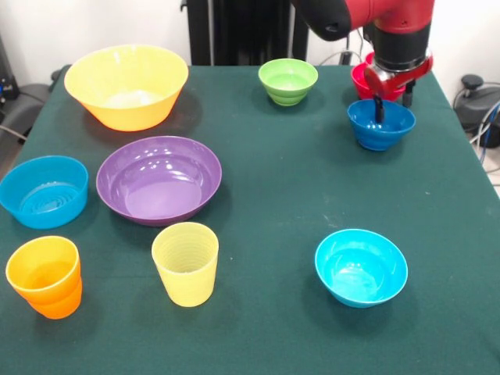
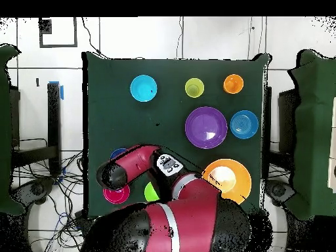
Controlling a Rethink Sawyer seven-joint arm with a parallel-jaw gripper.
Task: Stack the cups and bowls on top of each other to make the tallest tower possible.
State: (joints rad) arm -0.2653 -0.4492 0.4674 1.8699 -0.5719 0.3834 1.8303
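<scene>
Orange cup (image 1: 44,276) nearest | gripper (image 1: 392,109) – one finger inside dark blue bowl (image 1: 380,123) | grip state – open

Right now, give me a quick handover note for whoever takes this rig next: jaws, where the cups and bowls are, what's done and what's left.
Gripper: hanging over the dark blue bowl, one finger dipping into it; the jaws are open.
Red bowl sits just behind the blue one, mostly hidden by the arm; its contents cannot be seen.
Elsewhere, all single and apart: yellow-orange bowl, purple bowl, lime green bowl, light blue bowl, cyan bowl, orange cup, pale yellow cup.
Done: cannot be told for the red bowl; no stack to be seen elsewhere.
Left: nearly all the stacking.
</scene>
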